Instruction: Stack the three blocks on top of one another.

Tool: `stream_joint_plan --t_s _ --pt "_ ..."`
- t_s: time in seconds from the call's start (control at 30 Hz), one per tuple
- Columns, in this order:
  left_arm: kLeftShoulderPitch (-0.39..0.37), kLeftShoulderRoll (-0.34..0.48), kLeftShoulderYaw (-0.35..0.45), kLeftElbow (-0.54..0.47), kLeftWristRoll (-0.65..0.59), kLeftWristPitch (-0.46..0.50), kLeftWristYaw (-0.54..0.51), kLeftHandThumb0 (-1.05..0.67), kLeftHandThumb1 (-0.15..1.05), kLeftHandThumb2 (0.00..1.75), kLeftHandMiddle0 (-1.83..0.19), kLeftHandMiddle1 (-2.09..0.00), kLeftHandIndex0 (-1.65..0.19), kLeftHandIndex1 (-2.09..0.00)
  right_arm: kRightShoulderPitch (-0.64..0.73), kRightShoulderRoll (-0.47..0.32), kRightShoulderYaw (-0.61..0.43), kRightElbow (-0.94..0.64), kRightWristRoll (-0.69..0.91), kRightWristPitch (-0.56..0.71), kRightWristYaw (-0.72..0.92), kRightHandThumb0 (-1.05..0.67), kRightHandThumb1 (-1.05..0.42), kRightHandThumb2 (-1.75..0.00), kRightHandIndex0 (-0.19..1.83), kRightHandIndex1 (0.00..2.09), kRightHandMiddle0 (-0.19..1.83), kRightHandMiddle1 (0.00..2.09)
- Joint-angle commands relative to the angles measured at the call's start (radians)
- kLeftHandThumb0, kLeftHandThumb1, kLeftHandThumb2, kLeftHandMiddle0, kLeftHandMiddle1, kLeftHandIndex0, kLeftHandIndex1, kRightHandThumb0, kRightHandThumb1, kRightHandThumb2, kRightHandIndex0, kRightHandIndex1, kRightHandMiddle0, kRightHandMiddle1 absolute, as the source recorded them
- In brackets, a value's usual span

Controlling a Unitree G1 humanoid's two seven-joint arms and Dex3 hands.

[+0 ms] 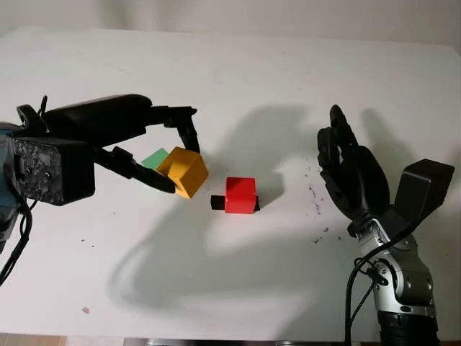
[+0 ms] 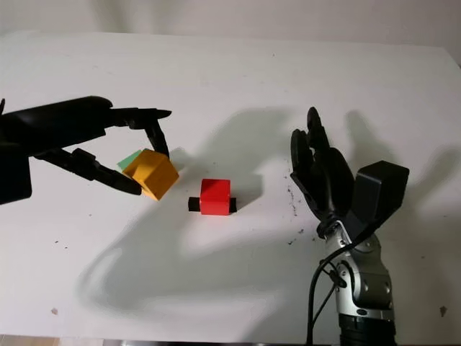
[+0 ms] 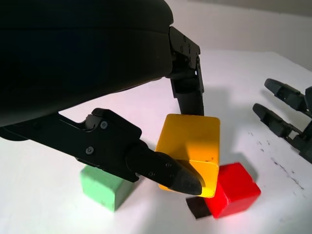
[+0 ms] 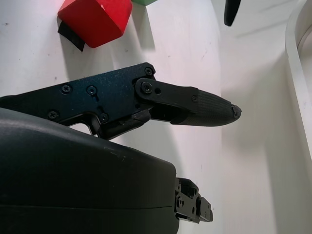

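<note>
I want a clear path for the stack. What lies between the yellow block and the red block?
Bare white table, seen from the left eye view: the left hand holds the yellow block beside the red block.

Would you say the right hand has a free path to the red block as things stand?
Probably yes: the right hand is open beside the red block, bare table between them.
</note>
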Motion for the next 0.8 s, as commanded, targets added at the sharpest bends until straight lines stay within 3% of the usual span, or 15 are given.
stream_joint_plan --t_s 0.0,0.13,0.27,0.57,0.77 --pt "-0.044 -0.022 -0.030 -0.031 0.029 0.047 -0.003 -0.41 1.05 0.08 -0.22 -0.07 -0.34 -1.43 -0.003 -0.005 0.005 -0.012 -0.003 -0.006 0.000 -0.66 -1.05 -0.57 -0.19 0.00 -0.19 0.00" --pt "-0.083 -0.061 -0.077 -0.105 0.088 0.176 -0.023 -0.38 1.04 0.06 -0.22 -0.06 -0.33 -1.61 -0.003 0.000 0.014 -0.018 -0.013 -0.005 -0.013 -0.66 -1.05 -0.58 -0.19 0.00 -0.19 0.00" --pt "-0.075 -0.094 -0.101 -0.171 0.129 0.254 -0.020 -0.37 1.04 0.06 -0.24 -0.06 -0.35 -1.54 -0.001 0.007 0.014 -0.018 -0.004 -0.007 -0.018 -0.65 -1.05 -0.56 -0.19 0.00 -0.19 0.00" --pt "-0.050 -0.139 -0.128 -0.302 0.162 0.483 -0.061 -0.36 1.04 0.06 -0.25 -0.06 -0.31 -1.60 0.003 0.019 0.021 -0.005 -0.008 -0.027 -0.027 -0.65 -1.05 -0.55 -0.19 0.00 -0.19 0.00" --pt "-0.053 -0.173 -0.149 -0.406 0.185 0.742 -0.073 -0.35 1.05 0.08 -0.23 -0.05 -0.25 -1.70 0.001 0.028 0.027 -0.001 -0.013 -0.029 -0.039 -0.65 -1.05 -0.54 -0.19 0.00 -0.19 0.00"
